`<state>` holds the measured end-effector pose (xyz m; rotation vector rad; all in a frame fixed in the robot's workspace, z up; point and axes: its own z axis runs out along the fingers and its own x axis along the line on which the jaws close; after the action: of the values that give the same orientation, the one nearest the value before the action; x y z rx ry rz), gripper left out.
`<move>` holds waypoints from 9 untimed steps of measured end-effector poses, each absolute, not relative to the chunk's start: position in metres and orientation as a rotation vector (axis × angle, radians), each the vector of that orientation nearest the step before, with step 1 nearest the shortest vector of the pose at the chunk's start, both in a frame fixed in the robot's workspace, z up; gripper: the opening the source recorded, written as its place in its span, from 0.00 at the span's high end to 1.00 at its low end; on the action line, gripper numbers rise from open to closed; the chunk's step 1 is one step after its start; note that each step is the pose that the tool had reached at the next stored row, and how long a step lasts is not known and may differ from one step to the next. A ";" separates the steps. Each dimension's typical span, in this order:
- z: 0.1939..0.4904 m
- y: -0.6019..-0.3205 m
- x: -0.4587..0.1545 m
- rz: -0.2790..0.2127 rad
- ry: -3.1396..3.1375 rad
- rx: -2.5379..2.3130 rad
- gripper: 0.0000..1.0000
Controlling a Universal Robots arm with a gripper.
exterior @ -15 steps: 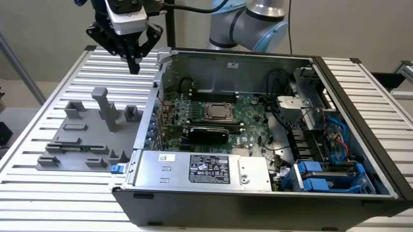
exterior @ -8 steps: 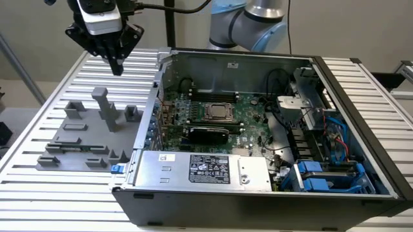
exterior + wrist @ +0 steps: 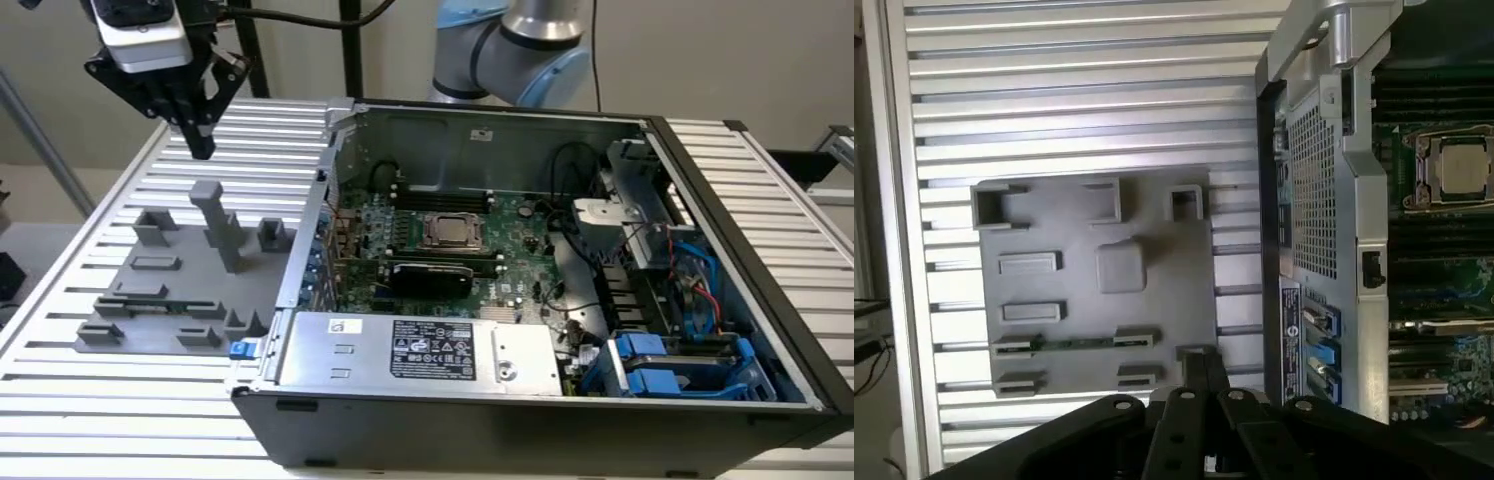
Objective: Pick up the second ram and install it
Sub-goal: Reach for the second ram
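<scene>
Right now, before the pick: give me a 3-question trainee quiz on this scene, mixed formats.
1. Fill in: the grey tray sits toward the exterior view's ___ of the computer case.
2. True or false: the hand is holding the second ram.
3. Where does the second ram lie? A) in the hand; B) on the grey tray, between holder blocks; C) inside the computer case.
Key: 1 left; 2 false; 3 B.
</scene>
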<state>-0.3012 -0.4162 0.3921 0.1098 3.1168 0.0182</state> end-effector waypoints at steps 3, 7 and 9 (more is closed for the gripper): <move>0.391 -0.417 -0.315 0.015 3.117 0.110 1.00; 0.387 -0.419 -0.333 0.011 3.117 0.110 1.00; 0.385 -0.420 -0.342 0.009 3.117 0.110 1.00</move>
<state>-0.3423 -0.4196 0.3855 0.1097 3.1167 0.0094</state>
